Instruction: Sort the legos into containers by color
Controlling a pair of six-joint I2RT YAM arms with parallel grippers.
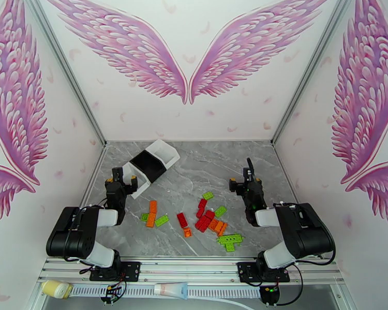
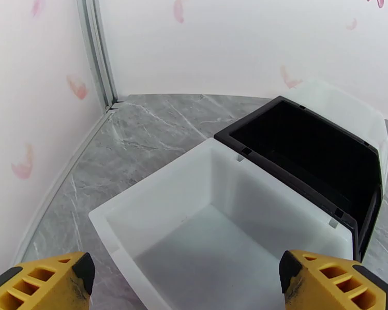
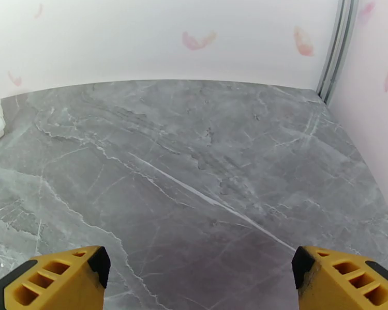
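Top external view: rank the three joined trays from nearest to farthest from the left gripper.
1. near white tray, right beside the left gripper
2. black tray, the middle one, farther back and to the right
3. far white tray, the end toward the back wall

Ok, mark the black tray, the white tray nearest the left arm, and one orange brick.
black tray (image 2: 318, 151): left wrist view, inner wall.
white tray (image 2: 168, 202): left wrist view, inner wall.
orange brick (image 1: 152, 206): top external view, its middle.
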